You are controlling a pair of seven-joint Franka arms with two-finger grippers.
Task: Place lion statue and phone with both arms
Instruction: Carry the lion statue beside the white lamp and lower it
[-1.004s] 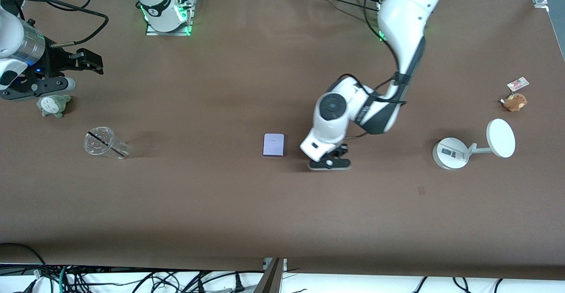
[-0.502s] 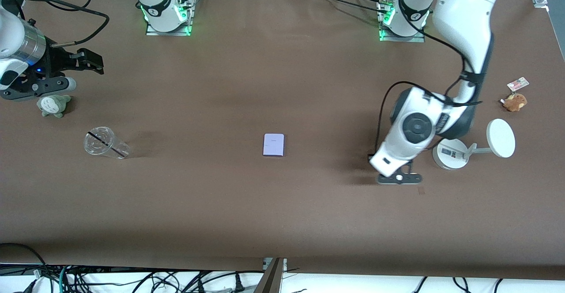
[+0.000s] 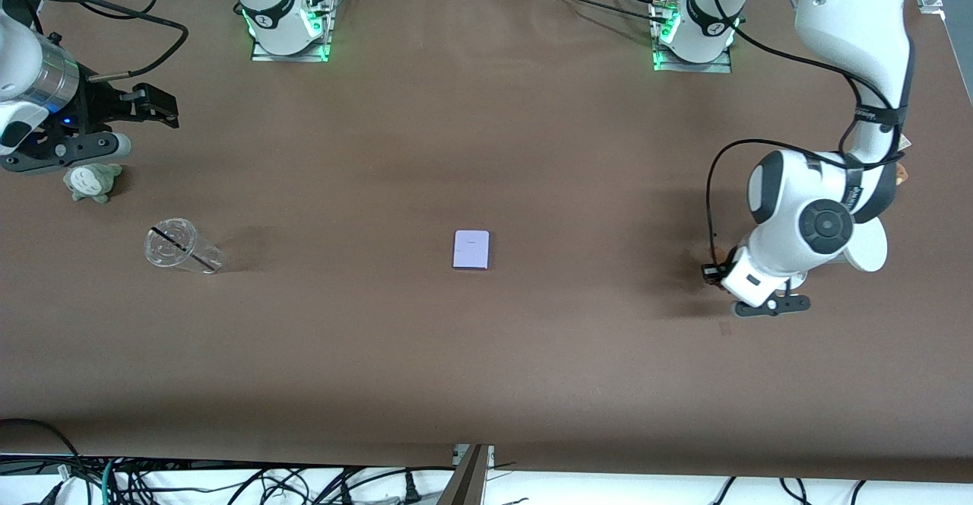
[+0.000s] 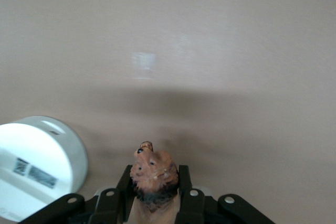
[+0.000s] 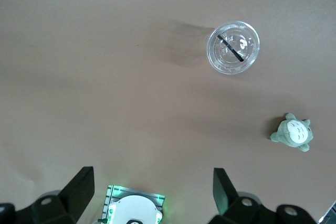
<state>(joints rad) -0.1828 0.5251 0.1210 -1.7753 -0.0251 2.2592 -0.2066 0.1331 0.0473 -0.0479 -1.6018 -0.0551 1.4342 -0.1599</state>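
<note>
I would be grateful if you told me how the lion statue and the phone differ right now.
The lion statue is clamped in the left pincer, off the table beside the white round stand; the phone lies flat on the table, mid-table, untouched. The statue is orange-brown and lumpy with a dark mane; the phone is a pale lavender rectangle. Both are small.

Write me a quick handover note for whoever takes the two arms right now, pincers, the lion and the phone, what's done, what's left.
Left pincer: shut on the lion statue, in the air over bare table by the white round stand.
Right pincer: open, holding nothing, waiting over its end of the table, above the grey-green plush.
Phone: flat at mid-table, untouched by either arm.
Done: lion picked up.
Left: set the lion down; the phone probably still needs picking up and placing.
</note>
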